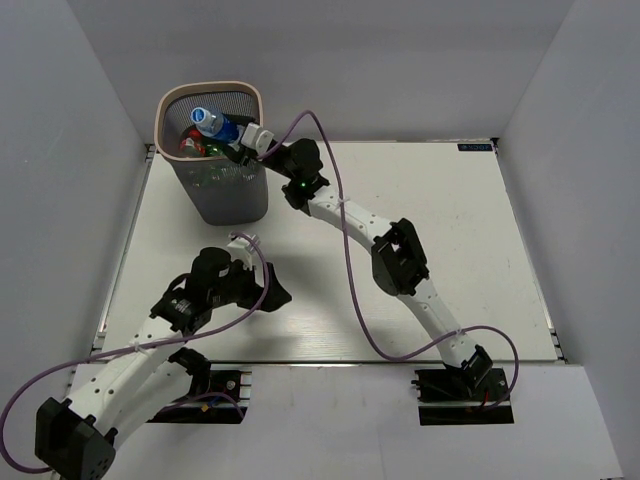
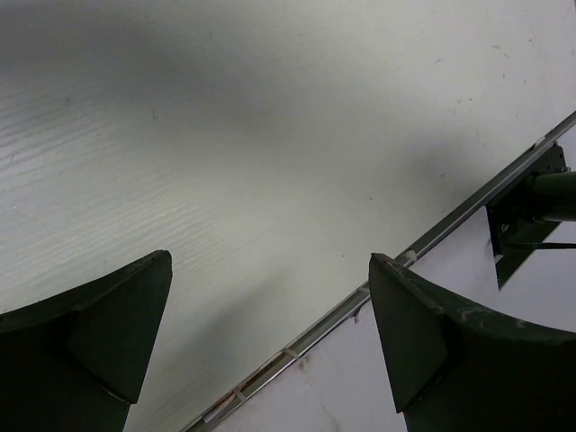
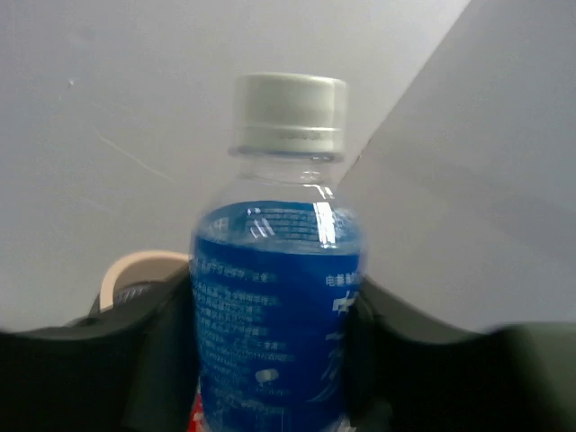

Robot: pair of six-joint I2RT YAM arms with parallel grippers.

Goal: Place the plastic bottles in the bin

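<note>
Okay, starting close in at the left arm: the left gripper hangs low over the white table, near the front edge; its 2 dark fingers are spread wide with nothing between them, only bare tabletop and the metal edge strip showing through the gap; a purple cable loops from the right arm's base up along that arm.

Now further out, the right arm stretches across to the far-left corner of the table; the right gripper is pinching 1 bottle by its body, fingers pressed against both sides of the blue label, grey-white cap clear of the fingers; from above, that bottle sits tilted over the mouth of the bin, cap end toward the bin's far-left side, inside the line of the pale beige rim.

Down in the bin, under the held bottle, other bottles show as red and green patches; how many I cannot tell.
</note>
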